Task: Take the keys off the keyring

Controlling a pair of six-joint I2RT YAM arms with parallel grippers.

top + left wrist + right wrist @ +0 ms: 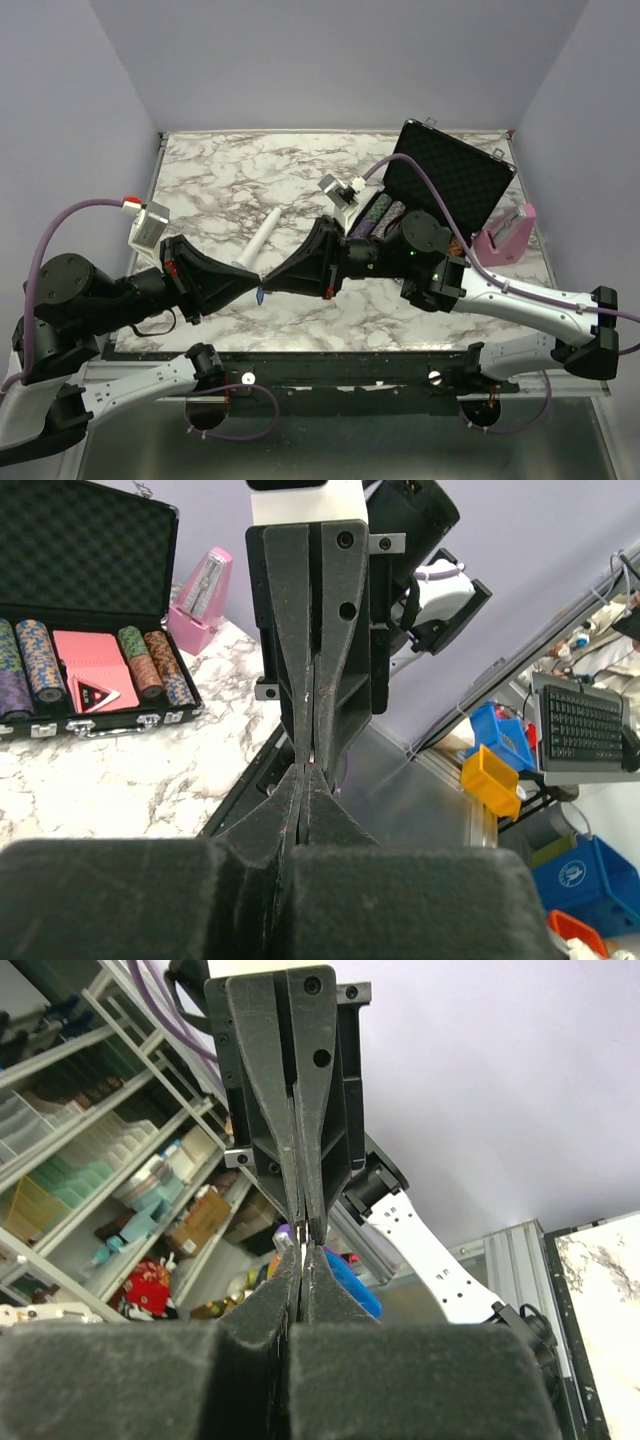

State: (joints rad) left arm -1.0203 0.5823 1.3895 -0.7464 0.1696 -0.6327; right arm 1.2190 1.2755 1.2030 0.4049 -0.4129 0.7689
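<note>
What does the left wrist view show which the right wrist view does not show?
Only the left wrist view: the open poker chip case, a pink metronome and a keyboard. Only the right wrist view: storage shelves and what is probably the blue key beside the tips. Both: the left tool and the right tool shut, meeting tip to tip, and a bit of marble table.

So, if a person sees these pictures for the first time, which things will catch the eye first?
The left end effector and the right end effector meet tip to tip over the middle of the marble table, both shut, with a tiny blue key hanging just under them. Next is the open black case with poker chips at the far right, and a pink metronome beside it.
</note>
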